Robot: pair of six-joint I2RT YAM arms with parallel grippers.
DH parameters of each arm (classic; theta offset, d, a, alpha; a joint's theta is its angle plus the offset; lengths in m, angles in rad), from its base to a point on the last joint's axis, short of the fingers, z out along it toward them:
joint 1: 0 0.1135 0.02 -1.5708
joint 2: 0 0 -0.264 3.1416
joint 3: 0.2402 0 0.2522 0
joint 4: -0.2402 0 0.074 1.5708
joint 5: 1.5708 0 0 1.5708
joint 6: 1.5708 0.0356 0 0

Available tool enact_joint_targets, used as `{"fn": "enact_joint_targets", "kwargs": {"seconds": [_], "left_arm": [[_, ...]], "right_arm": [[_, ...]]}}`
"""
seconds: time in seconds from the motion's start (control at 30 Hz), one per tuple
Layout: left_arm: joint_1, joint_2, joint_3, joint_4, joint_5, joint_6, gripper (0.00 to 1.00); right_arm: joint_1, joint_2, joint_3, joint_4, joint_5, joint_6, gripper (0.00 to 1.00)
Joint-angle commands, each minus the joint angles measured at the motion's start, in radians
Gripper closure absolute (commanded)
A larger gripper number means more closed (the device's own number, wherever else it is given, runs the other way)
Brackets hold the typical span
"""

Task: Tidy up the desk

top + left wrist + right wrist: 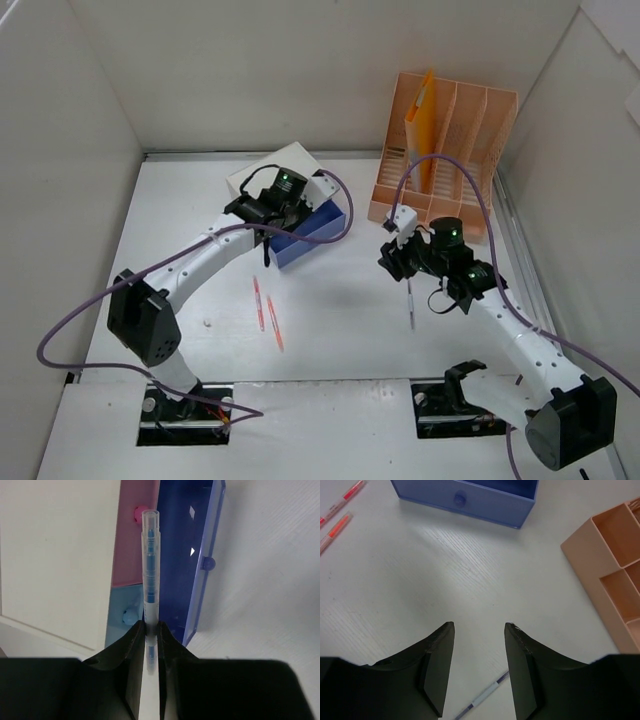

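The white desk (350,345) holds a small white drawer box (262,172) with its dark blue drawer (318,228) pulled out. My left gripper (268,207) hovers over that drawer. In the left wrist view it (151,628) is shut on a clear blue pen (150,565) that points out past the fingertips, over the edge of the open blue drawer (192,555). My right gripper (392,258) is open and empty above the desk. A purple pen (411,306) lies by it, and the right wrist view shows the pen (485,695) on the desk below the open gripper (479,627).
Two orange pens (266,312) lie side by side left of centre on the desk; they also show in the right wrist view (340,505). A peach file organizer (445,140) with an orange folder stands at the back right. Upright white panels wall in the desk.
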Motion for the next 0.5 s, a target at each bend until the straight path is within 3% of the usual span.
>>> {"fn": "enact_joint_targets", "kwargs": {"seconds": [0.0, 0.27, 0.37, 0.47], "left_arm": [[0.024, 0.002, 0.046, 0.101, 0.079, 0.143, 1.0], [0.033, 0.109, 0.065, 0.159, 0.114, 0.154, 0.93], [0.033, 0.149, 0.092, 0.166, 0.096, 0.143, 0.83], [0.042, 0.186, 0.127, 0.16, 0.042, 0.129, 0.6]], "right_arm": [[-0.014, -0.022, -0.01, 0.048, 0.012, -0.01, 0.58], [-0.023, -0.017, -0.005, 0.04, 0.037, -0.024, 0.49], [-0.022, -0.011, -0.008, 0.035, 0.043, -0.022, 0.43], [-0.025, -0.008, -0.007, 0.028, 0.058, -0.019, 0.4]]}}
